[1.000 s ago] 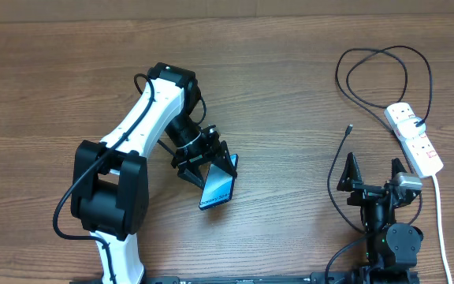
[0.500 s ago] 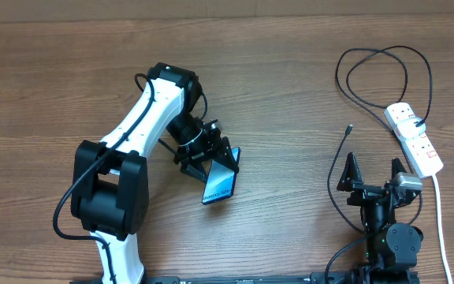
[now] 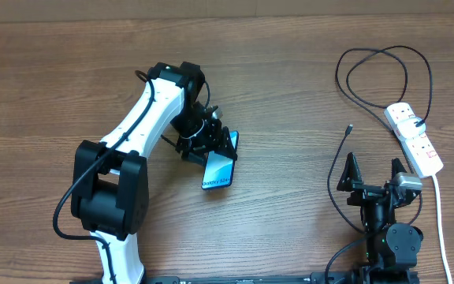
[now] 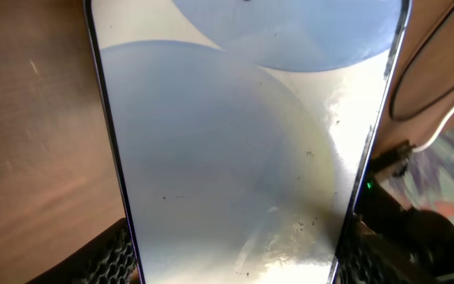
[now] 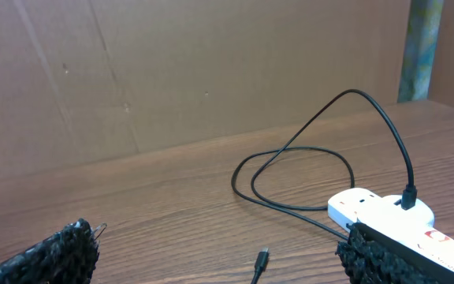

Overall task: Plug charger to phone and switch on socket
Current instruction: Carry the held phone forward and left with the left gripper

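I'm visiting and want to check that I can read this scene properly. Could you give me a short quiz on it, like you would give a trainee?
1. True or false: the charger's free plug is already in the phone.
2. The left gripper holds: A) nothing, B) the phone, C) the charger.
3. Which gripper stands open and empty, nearer the socket?

Key:
1. False: the plug lies on the table, apart from the phone.
2. B.
3. The right gripper.
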